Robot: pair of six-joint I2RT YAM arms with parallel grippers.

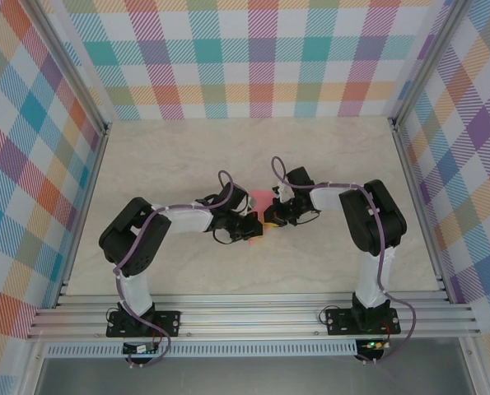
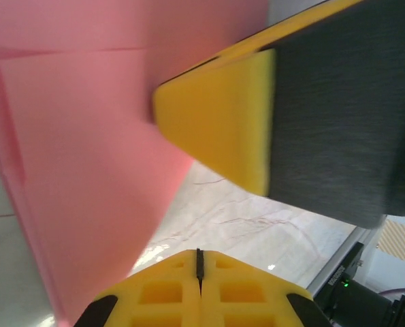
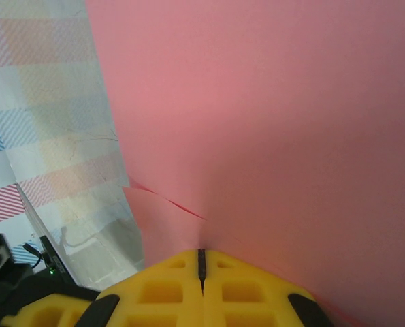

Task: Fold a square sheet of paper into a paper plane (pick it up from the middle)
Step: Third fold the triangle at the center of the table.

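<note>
Paper status first: the thin, flat, salmon-pink square sheet of paper (image 1: 260, 200) is up off the pale marble-look tabletop (image 1: 187, 156). It sits in the little gap where the 2 claws meet nose to nose.

Progress-wise I'd call it early days. From the left wrist there's 1 straight layer edge running across the sheet, so it looks like at least 1 fold is in. From the right wrist there's a crease or flap edge just above that claw's tip. Nothing here reads as a pointed dart yet though, so my guess is most of the folding is left to do.

Claws: the right claw (image 3: 202, 257) is clamped fully together. The sheet runs straight down into the seam where its yellow jaws meet, so I read that as pinching the paper. The left claw (image 2: 199, 264) is closed tight too, but the sheet sits off to its left side and not visibly in its seam. Honestly can't tell if it has any paper. Just ahead and to the right of the left claw is the right claw's yellow-and-dark-grey tip, right up against the sheet.
</note>
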